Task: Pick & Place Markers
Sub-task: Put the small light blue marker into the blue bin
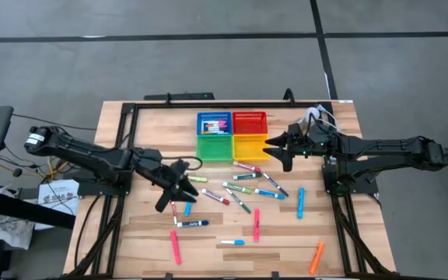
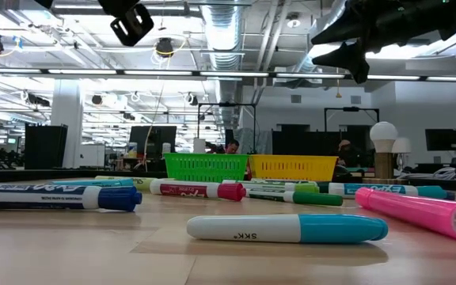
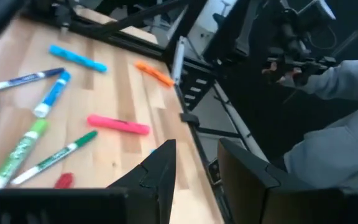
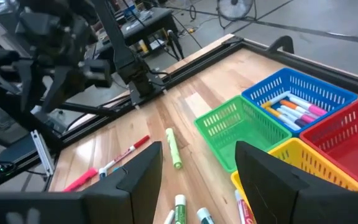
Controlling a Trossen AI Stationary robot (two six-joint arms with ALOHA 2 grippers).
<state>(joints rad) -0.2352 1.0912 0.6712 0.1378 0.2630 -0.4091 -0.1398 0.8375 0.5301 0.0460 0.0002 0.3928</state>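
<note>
Several markers (image 1: 239, 190) lie scattered flat on the wooden table (image 1: 341, 233), among them a pink one (image 3: 118, 124), an orange one (image 1: 316, 257) and a blue one (image 1: 300, 201). More markers (image 4: 294, 109) lie in the blue basket (image 1: 214, 123). My left gripper (image 1: 179, 194) hovers open above the markers left of centre, with nothing between its fingers (image 3: 160, 174). My right gripper (image 1: 277, 152) hangs open in the air beside the yellow basket (image 1: 250, 146), also holding nothing.
Four mesh baskets stand together at the far middle: blue, red (image 1: 250, 122), green (image 1: 215, 146) and yellow. A black frame (image 1: 123, 117) runs along the table's edges. A person's grey sleeve (image 3: 340, 124) shows beyond the table's front edge.
</note>
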